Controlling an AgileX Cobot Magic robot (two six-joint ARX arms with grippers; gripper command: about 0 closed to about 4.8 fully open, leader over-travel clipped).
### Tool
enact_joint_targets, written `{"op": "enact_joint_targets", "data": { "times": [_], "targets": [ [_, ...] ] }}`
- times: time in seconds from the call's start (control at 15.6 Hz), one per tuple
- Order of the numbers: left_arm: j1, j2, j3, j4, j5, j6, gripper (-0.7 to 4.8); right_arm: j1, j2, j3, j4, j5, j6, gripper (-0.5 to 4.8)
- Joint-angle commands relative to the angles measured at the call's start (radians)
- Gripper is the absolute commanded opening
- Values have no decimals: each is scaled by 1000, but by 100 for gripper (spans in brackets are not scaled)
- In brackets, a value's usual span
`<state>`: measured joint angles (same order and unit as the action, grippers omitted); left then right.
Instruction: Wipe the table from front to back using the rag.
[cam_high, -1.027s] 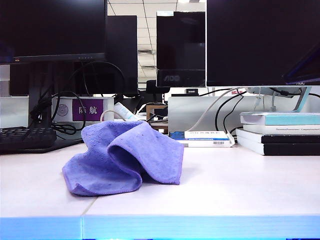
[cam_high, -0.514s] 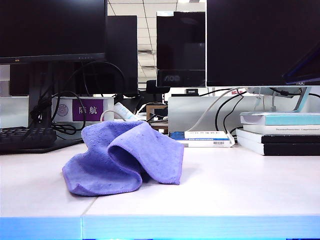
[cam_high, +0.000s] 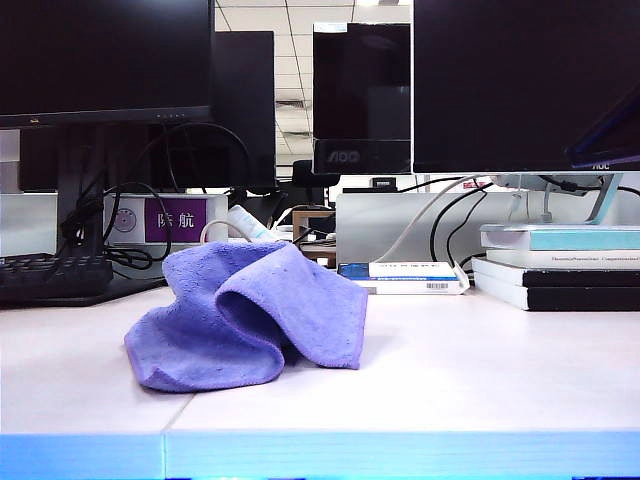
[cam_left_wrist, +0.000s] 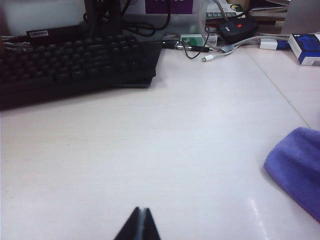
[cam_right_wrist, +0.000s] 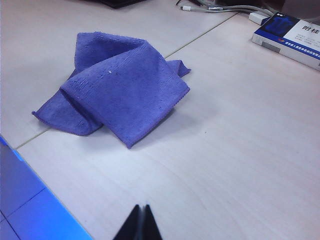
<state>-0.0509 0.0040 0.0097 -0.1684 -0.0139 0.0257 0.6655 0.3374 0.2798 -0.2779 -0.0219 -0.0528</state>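
- Exterior view: office desks crowded with dark monitors (cam_high: 520, 85) form the background. In front lies the wide pale pinkish-white table (cam_high: 480, 370) of two smooth panels with a thin seam and a light blue front edge.
- Exterior view: the soft lavender-purple microfibre rag (cam_high: 250, 315) sits crumpled in a heap on the table, left of centre, over the seam. A flat blue-and-white box (cam_high: 405, 276) lies behind it to the right, beside a stack of books (cam_high: 560, 265). A black keyboard (cam_high: 55, 275) rests at far left. Only the dark tip of the right gripper appears in this view, at the right edge.
- Left wrist view: the left gripper (cam_left_wrist: 138, 225) hovers over bare table, its dark fingertips pressed together with nothing between them. The rag (cam_left_wrist: 297, 167) lies well apart at the frame edge; the keyboard (cam_left_wrist: 75, 60) is beyond.
- Right wrist view: the right gripper (cam_right_wrist: 139, 222) has its fingertips pressed together, empty, near the blue front edge. The rag (cam_right_wrist: 117, 85) lies apart from it, folded across the seam; the box (cam_right_wrist: 290, 37) is farther off.
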Motion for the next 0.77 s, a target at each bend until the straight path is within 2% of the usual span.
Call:
{"op": "enact_joint_targets", "data": {
  "times": [0.06,0.19,0.32,0.45,0.64,0.77],
  "targets": [
    [2,-2,-2,-18,3,0,-1,-174,-115,-160,226,46,-26,0],
    [2,-2,-2,-18,3,0,-1,-300,-195,-229,264,46,-26,0],
    [2,-2,-2,-18,3,0,-1,-415,-275,-279,227,46,-26,0],
    [2,-3,-2,-18,3,0,-1,-475,-320,-278,111,46,-13,0],
    [2,-3,-2,-18,3,0,-1,-556,-336,-278,102,47,34,0],
    [2,-3,-2,-18,3,0,-1,-568,-336,-278,114,46,34,0]
  ]
}}
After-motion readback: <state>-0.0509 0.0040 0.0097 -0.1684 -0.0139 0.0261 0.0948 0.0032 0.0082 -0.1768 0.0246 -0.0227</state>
